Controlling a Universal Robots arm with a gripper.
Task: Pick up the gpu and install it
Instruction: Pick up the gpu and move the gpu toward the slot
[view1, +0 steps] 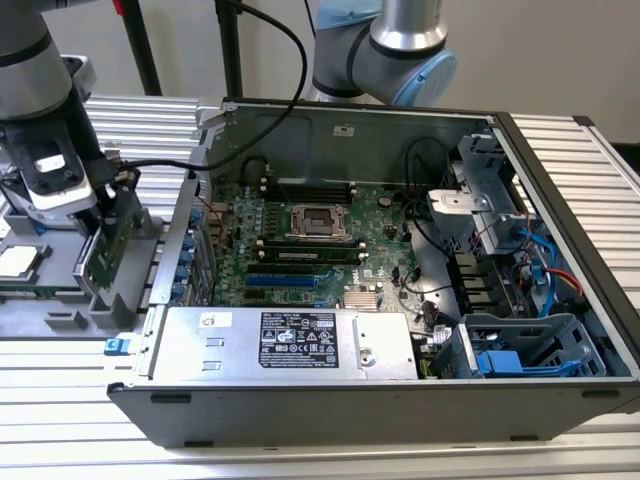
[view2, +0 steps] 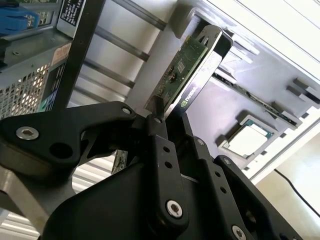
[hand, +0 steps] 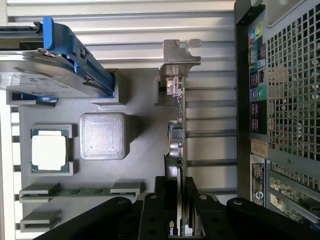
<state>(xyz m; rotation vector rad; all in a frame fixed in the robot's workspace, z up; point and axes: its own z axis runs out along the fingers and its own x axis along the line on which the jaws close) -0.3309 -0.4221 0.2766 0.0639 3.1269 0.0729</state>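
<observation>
The gpu (view1: 112, 240) is a green card with a silver bracket, standing on edge at a grey fixture (view1: 60, 320) left of the computer case in the exterior view. My gripper (view1: 103, 212) comes down on it from above. In both wrist views the black fingers (hand: 160, 200) press on the card's two faces, so the gripper (hand: 176, 202) is shut on the gpu (hand: 178, 130). The bracket (hand: 179, 52) is at the card's far end. In the second wrist view the gpu (view2: 192, 65) sticks out beyond the gripper (view2: 167, 122), its black shroud on one face.
The open case (view1: 350, 120) holds the large green motherboard (view1: 300, 235), a silver power supply (view1: 290, 345) and drive cages (view1: 520, 350). Its perforated rear panel (hand: 287, 100) lies close beside the card. The fixture also carries a processor (hand: 49, 152), a blue-railed drive (hand: 45, 75) and a memory stick (hand: 75, 191).
</observation>
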